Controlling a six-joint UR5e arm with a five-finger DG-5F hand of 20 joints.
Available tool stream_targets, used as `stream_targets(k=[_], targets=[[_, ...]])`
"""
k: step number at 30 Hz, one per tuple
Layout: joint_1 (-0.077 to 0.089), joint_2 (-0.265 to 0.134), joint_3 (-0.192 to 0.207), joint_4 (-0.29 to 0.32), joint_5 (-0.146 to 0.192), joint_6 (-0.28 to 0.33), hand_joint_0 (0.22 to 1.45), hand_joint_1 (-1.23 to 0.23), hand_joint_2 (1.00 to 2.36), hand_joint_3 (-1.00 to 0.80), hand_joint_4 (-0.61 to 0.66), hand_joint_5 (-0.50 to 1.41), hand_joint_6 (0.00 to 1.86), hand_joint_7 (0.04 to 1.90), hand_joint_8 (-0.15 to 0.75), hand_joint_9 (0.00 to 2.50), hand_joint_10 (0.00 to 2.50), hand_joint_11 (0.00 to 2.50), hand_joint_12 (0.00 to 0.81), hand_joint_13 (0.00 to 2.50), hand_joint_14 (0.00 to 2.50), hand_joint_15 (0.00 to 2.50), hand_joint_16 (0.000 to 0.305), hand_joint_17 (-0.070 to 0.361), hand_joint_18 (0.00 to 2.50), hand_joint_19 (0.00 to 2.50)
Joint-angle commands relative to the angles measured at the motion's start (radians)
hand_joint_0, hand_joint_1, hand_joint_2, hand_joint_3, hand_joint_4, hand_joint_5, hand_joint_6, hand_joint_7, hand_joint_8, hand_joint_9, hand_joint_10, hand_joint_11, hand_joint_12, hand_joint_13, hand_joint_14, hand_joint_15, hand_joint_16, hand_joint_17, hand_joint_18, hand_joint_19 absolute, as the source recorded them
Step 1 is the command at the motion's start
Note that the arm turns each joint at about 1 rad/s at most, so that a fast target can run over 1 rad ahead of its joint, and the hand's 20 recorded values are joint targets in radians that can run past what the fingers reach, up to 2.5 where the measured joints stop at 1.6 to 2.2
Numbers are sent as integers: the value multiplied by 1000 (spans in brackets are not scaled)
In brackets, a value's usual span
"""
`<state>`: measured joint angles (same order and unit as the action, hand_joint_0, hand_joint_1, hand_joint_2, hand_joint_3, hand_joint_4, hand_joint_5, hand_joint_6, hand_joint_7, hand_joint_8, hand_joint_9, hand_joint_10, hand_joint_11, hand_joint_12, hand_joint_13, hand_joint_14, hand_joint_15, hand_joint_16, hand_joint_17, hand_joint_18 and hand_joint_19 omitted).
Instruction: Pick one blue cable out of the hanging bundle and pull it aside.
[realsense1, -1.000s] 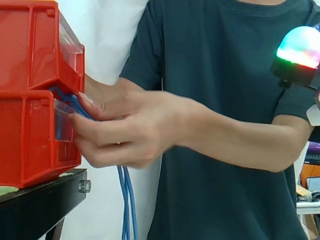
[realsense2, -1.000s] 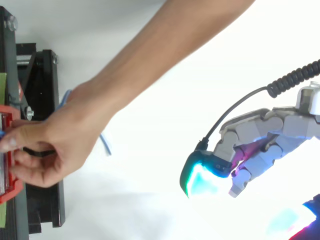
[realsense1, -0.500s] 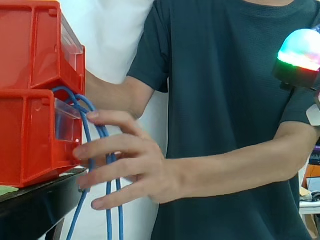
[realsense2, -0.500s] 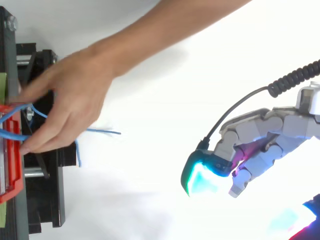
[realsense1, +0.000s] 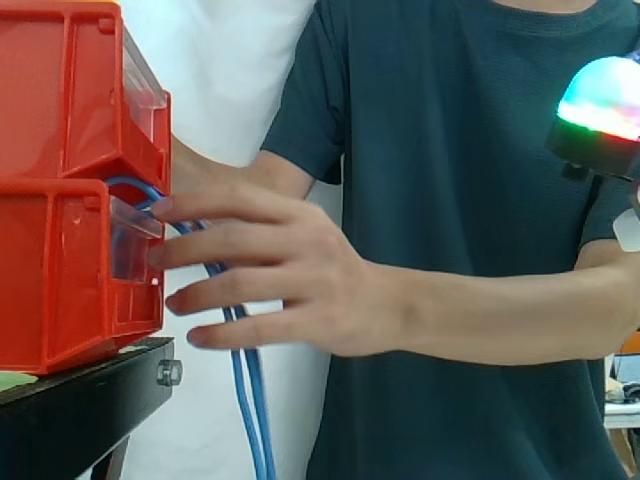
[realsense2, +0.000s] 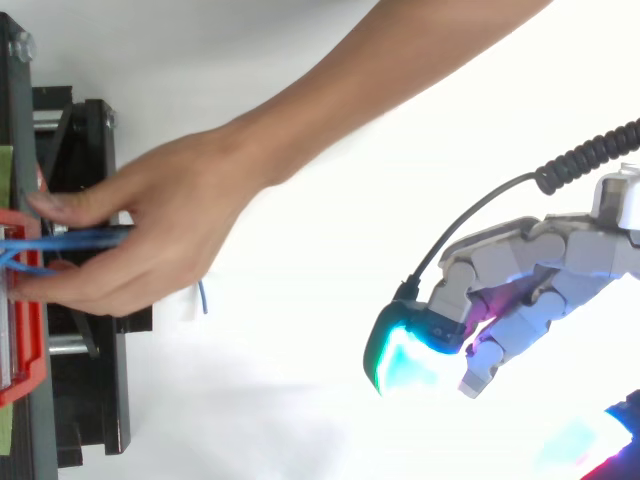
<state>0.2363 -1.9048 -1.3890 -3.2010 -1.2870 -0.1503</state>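
A person's hand (realsense1: 290, 290) lies spread flat across the bundle of blue cables (realsense1: 252, 400) that loops out of the lower red bin (realsense1: 60, 280) and hangs down past the edge of the black stand (realsense1: 80, 410). Half a second ago the strands swung apart in a loose fan; they are now pressed together into one tight bunch under the person's fingers, just below the upper red bin (realsense1: 60, 90). From above, the cables (realsense2: 80, 238) run in a close band from the bin into the person's palm (realsense2: 170, 240). The robot's hand (realsense2: 530, 280) has not shifted over the past second and waits well apart from the bins, its fingers open on nothing and one fingertip pad (realsense1: 605, 95) glowing green and red at the side view's right edge. The bundle appears to be only now being arranged, so the task has not yet begun. While the person in the dark T-shirt (realsense1: 450, 150) covers the cables, the robot's hand has no clear way in to single out one strand.
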Motion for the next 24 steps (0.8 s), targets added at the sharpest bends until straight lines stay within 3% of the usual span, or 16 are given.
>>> stream_targets(k=[1, 4, 9, 12, 24], targets=[[0, 0, 1, 0, 0, 0, 550, -601, 1008, -410, 220, -147, 503, 839, 251, 893, 8, 261, 208, 630, 11, 311, 21, 46, 105, 369], [0, 0, -1, 0, 0, 0, 550, -603, 1008, -410, 180, -164, 502, 748, 226, 845, 0, 85, 201, 624, 9, 268, 21, 47, 105, 364], [0, 0, 1, 0, 0, 0, 518, -605, 1007, -423, -63, -278, 500, 543, 94, 139, 0, 0, 210, 313, 0, 8, 20, 44, 28, 254], [0, 0, 1, 0, 0, 0, 504, -589, 1005, -432, -104, -296, 500, 532, 68, 0, 0, 0, 199, 142, 0, 0, 22, 48, 0, 170], [0, 1, 1, 0, 0, 0, 483, -576, 1004, -447, -113, -300, 500, 517, 81, 58, 0, 0, 206, 90, 0, 0, 24, 54, 0, 128]])
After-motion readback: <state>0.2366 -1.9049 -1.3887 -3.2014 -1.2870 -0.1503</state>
